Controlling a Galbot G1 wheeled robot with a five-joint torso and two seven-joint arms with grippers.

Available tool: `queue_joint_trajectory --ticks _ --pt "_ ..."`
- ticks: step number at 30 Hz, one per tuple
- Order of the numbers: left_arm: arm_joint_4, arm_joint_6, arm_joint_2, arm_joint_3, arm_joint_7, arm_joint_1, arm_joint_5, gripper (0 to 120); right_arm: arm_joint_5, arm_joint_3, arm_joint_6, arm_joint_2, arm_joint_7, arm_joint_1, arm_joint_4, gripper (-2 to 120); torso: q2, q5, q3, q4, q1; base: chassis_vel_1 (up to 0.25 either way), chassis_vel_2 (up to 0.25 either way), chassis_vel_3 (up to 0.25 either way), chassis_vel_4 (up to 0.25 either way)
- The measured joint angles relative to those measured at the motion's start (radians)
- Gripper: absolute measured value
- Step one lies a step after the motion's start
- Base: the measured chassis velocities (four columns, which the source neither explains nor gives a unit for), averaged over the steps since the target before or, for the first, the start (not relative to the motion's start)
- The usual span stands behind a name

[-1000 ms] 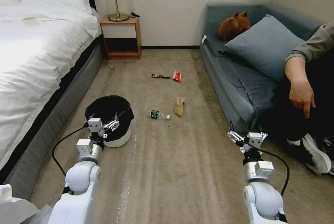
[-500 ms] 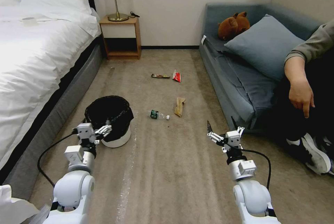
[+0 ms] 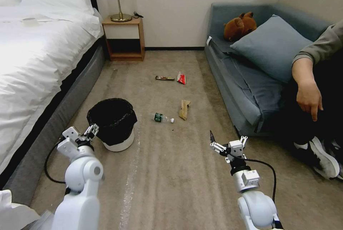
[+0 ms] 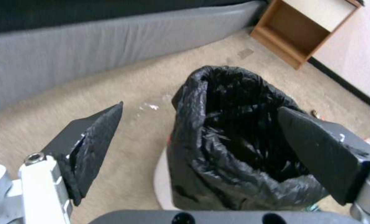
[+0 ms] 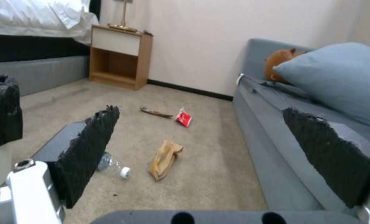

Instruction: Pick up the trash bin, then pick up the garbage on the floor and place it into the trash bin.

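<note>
Left gripper (image 3: 93,128) beside the bin (image 3: 113,122), fingers spread to straddle its rim; right gripper (image 3: 228,145) waits—fingers apart too.

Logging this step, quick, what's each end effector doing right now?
Left end effector: open, empty, beside the trash bin.
Right end effector: open, empty, above the carpet.

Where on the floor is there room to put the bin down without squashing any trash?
Bare carpet lies between the trash bin and the right gripper, nearer the robot than the bottle. More bare carpet runs from the bedside table toward the dark wrapper. It is crowded mid-floor, where the bottle, the paper wrapper and the red packet lie.
</note>
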Motion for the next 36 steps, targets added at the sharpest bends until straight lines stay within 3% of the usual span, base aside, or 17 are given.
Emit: queue_joint_trajectory --ticks 3,7,20,27,36 --pt "0.073 0.0 0.0 -0.009 -0.037 -0.064 -0.094 99 -0.003 -0.002 0.003 0.001 0.009 -0.017 0.013 100 0.0 -0.0001 0.0 0.0 0.0 0.0 0.0 0.0 0.0" --pt "0.119 -0.013 0.002 -0.017 -0.052 -0.094 -0.132 98 -0.007 -0.015 0.001 -0.003 0.013 -0.026 0.018 100 0.0 -0.0001 0.0 -0.0001 0.0 0.0 0.0 0.0 0.0" --pt "0.26 -0.067 0.006 -0.033 -0.04 -0.159 -0.152 96 -0.025 -0.055 0.008 -0.004 0.022 -0.055 0.039 100 0.0 -0.0002 0.0 0.0002 0.0 0.0 0.0 0.0 0.0" --pt "0.33 -0.085 0.004 -0.017 -0.033 -0.226 -0.203 83 -0.047 -0.063 0.033 0.008 0.022 -0.077 0.039 100 0.0 -0.0002 0.0 0.0001 0.0 0.0 0.0 0.0 0.0" --pt "0.389 -0.077 -0.005 -0.001 -0.035 -0.279 -0.205 86 -0.056 -0.052 0.065 0.013 0.004 -0.112 0.045 100 0.0 0.0 0.0 0.0 0.0 0.0 0.0 0.0 0.0"
